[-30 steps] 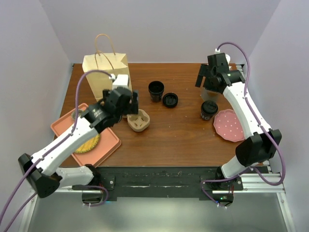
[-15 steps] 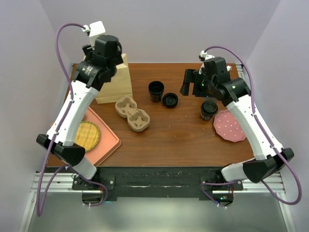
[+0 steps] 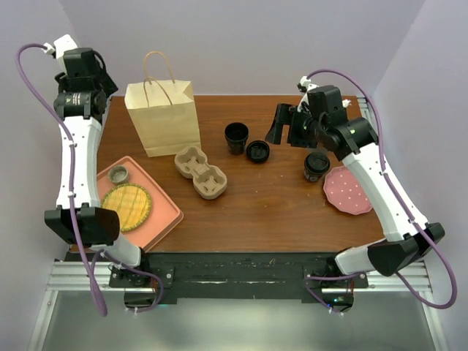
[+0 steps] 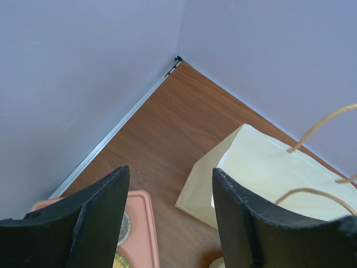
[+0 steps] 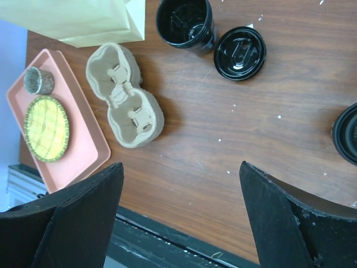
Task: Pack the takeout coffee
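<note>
Takeout coffee [image 3: 316, 166]: we judge it light, thin-walled, crushable, lid slick; we would grip mid-wall, below lid, gently. Right hand [image 5: 179, 167] spread wide, empty; left hand [image 4: 170, 173] parted, empty.

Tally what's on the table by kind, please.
Black cups: 2 (lidded takeout coffee, lidless cup)
Loose black lid: 1
Paper bag: 1
Pulp cup carrier: 1
Pink dotted plate: 1
Salmon tray: 1
Items on the tray: 2 (yellow waffle-like disc, small brownish cylinder)
Total: 9
</note>
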